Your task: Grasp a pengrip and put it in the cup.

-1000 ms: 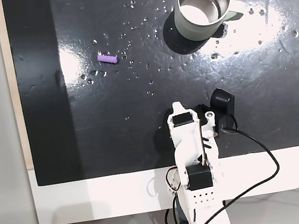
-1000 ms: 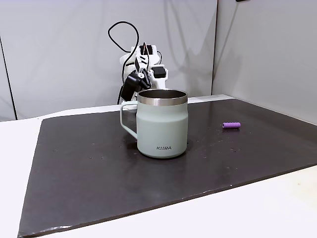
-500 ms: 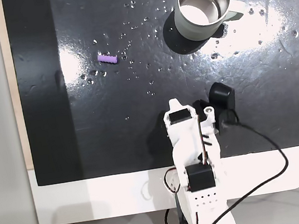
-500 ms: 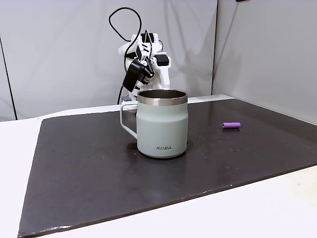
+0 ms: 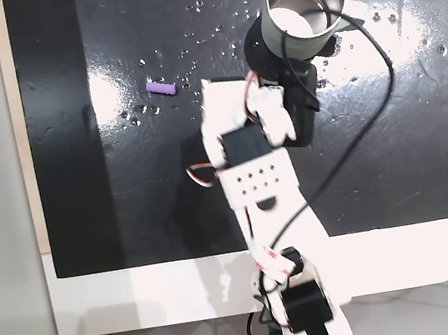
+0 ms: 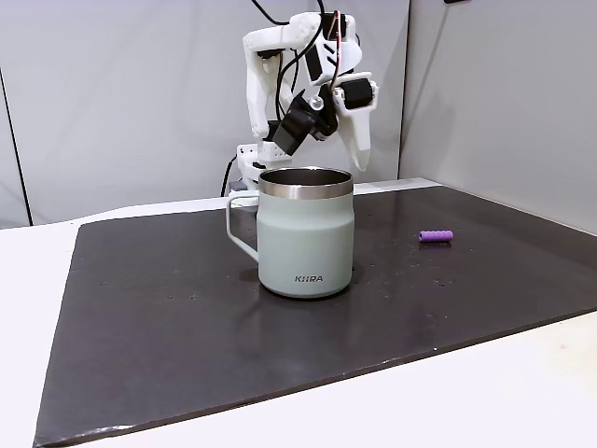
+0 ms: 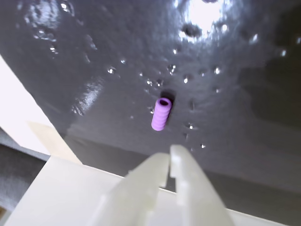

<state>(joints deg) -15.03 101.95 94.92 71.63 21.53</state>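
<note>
Table (image 5: 143, 306) space is mostly covered by a glossy black mat (image 5: 420, 121) dotted with small water droplets (image 5: 212, 30), with a white border along the near edge in the top-down fixed view. On that mat the white arm (image 5: 252, 188) stretches up from its base at the bottom of that view, its black cable (image 5: 368, 112) looping off to the right. From the side-on fixed view the arm (image 6: 280, 65) stands raised behind the cup (image 6: 306, 233), with its white finger pointing downward above the mat.

The cup (image 5: 307, 5) sits upright near the top right of the top-down fixed view, steel inside showing, handle toward the right there.

The pincer (image 7: 170, 151) enters the wrist view from the bottom edge, its two pale fingertips drawn together with barely a slit between them, holding nothing.

The pengrip (image 7: 161, 114) lies on the mat just beyond those tips in the wrist view, one hollow end facing the camera. In the top-down fixed view the pengrip (image 5: 160, 87) rests on its side well to the left of the cup; in the side-on fixed view the pengrip (image 6: 436, 236) lies to the right of the cup, apart from it.
</note>
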